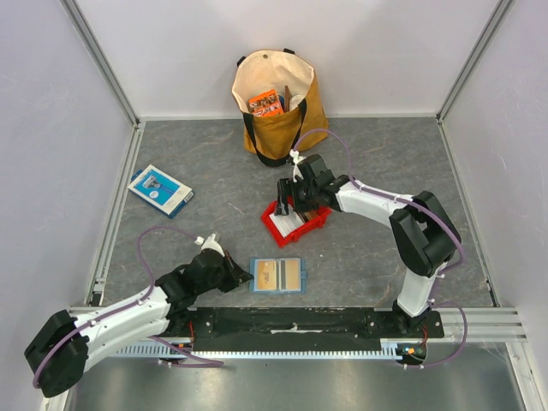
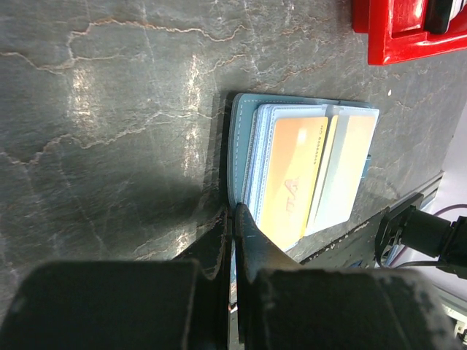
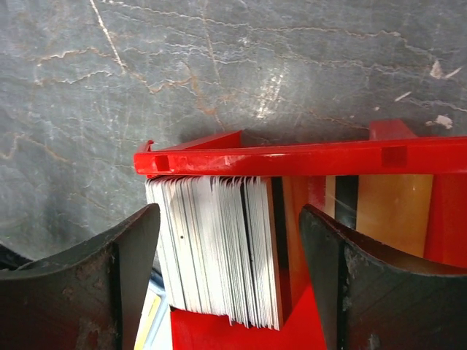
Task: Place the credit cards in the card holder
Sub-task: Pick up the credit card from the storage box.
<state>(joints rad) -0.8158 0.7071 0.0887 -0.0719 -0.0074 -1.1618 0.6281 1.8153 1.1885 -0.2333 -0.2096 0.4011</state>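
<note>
Care matters: right gripper, jaws wide over the red plastic bin, should pinch one thin white-grey plastic card.

The dark grey tabletop looks matt and stone-veined. The small red bin is glossy plastic. The near flat teal folding card holder looks stitched, leathery; its tan cards are smooth, shiny plastic. The far tan tote bag is coarse cloth.
</note>
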